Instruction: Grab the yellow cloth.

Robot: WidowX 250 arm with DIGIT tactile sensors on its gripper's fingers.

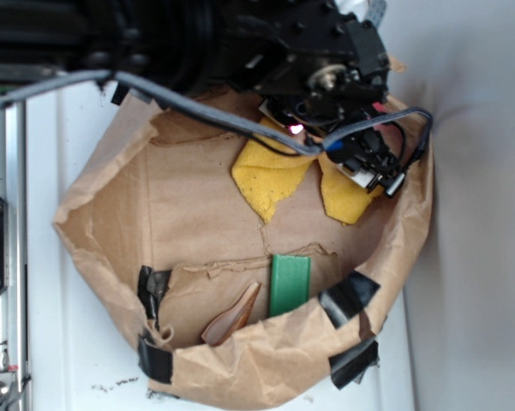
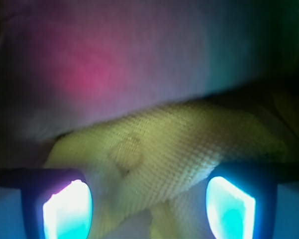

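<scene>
A white desk (image 1: 463,282) carries a wide brown paper bag (image 1: 111,214) with its rim rolled down and patched with strips of black tape (image 1: 350,295). Over the bag's far side hangs the black robot arm (image 1: 240,38), with a grey cable (image 1: 206,107) looping across it and a small red light glowing near the wrist. The yellow cloth (image 1: 270,175) lies on the paper floor at the far right of the bag, partly hidden under the arm, two pointed folds showing. Near the bag's near wall a green block (image 1: 289,284) stands against the paper, well apart from the cloth, with a curled paper flap just left of it.

In the wrist view the cloth (image 2: 189,144) fills the middle, its waffle weave and small roundish mark clear. The gripper (image 2: 149,201) is low over it, the fingers (image 2: 67,209) spread apart, one on each side of the fabric, clasping nothing. No writing or label can be read anywhere.
</scene>
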